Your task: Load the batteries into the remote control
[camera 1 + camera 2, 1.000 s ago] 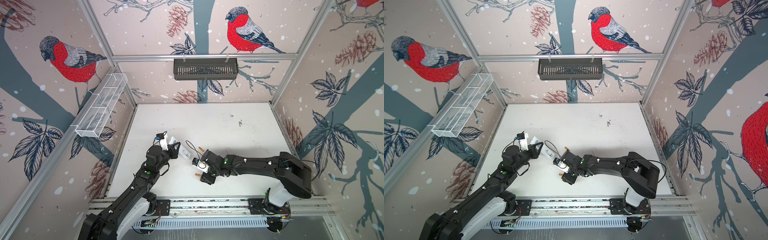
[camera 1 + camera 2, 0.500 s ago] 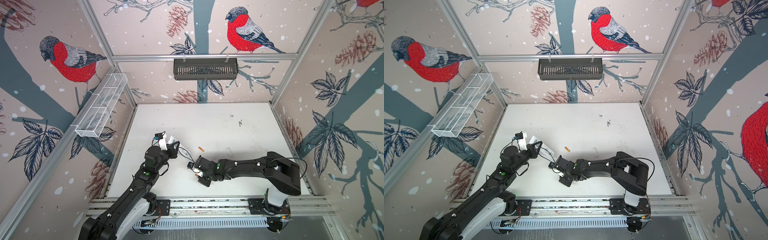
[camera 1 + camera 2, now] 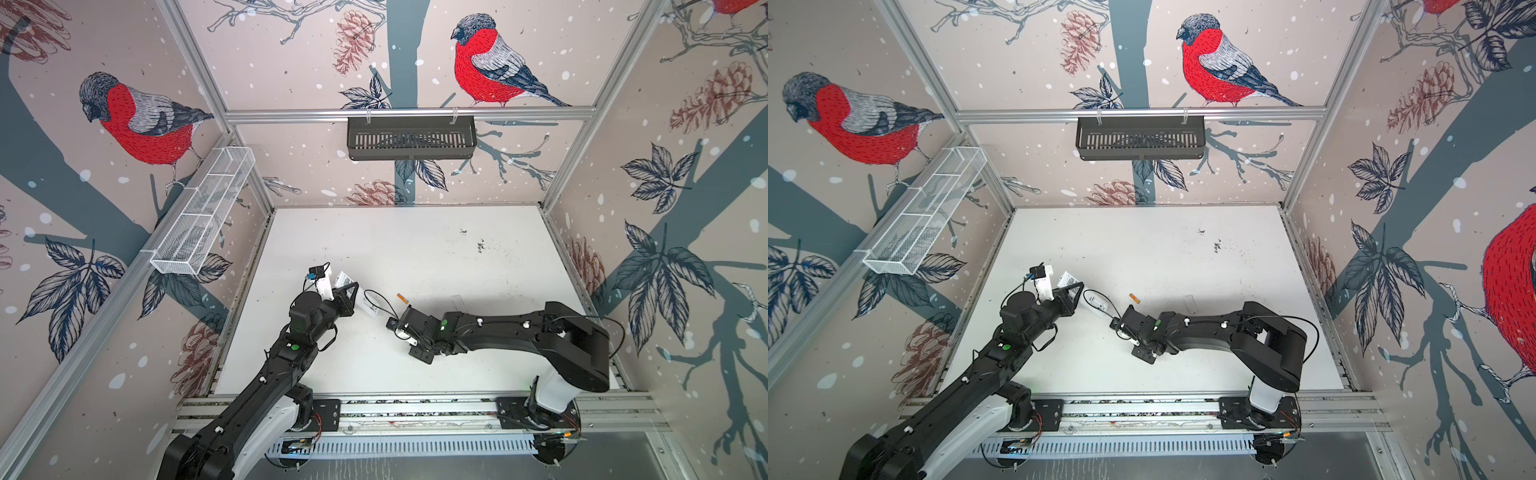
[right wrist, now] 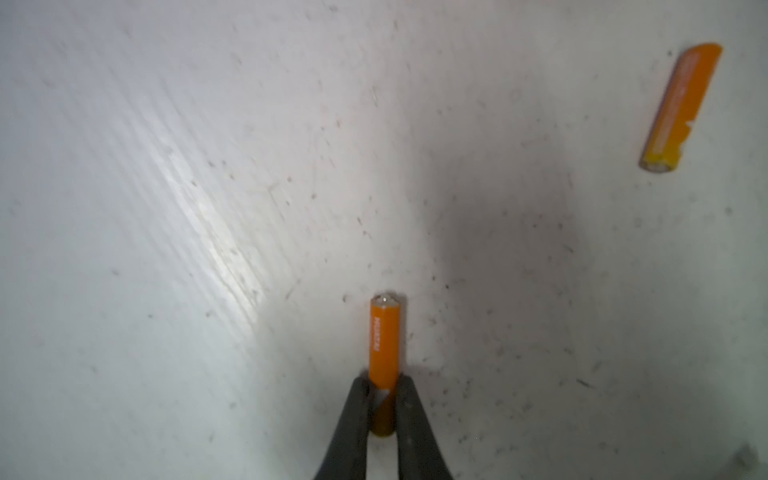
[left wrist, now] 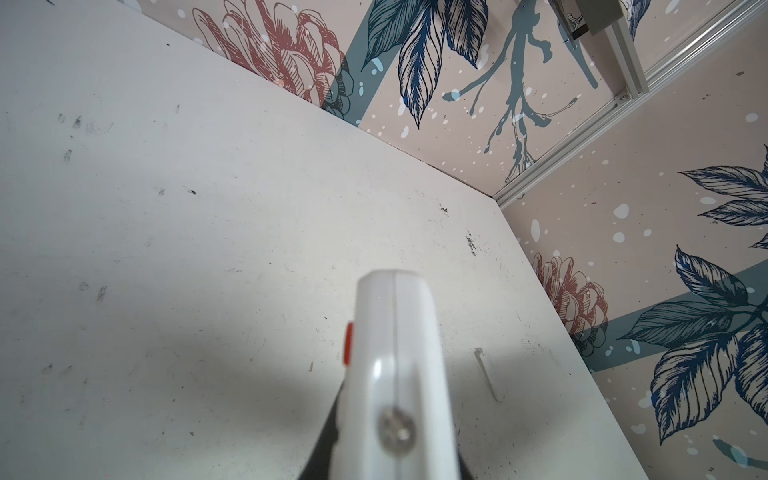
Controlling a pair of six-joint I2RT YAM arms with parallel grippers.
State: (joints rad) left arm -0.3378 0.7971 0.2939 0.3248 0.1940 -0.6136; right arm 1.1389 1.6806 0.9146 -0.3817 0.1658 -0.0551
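My left arm [image 3: 286, 361] rises from its base at the front left and reaches forward, elbow bent, with the wrist tipped upward at the end. My left hand [image 3: 351, 293] is clamped tight across the remote control [image 5: 395, 353]. My right arm [image 3: 498, 328] stretches low and nearly level from its base at the front right toward the centre, the wrist angled downward. My right hand [image 4: 382, 388] is pinched closed. Its two dark fingers [image 4: 359, 415] grip the lower end of a battery [image 4: 384, 336], which sticks straight out beyond the tips.
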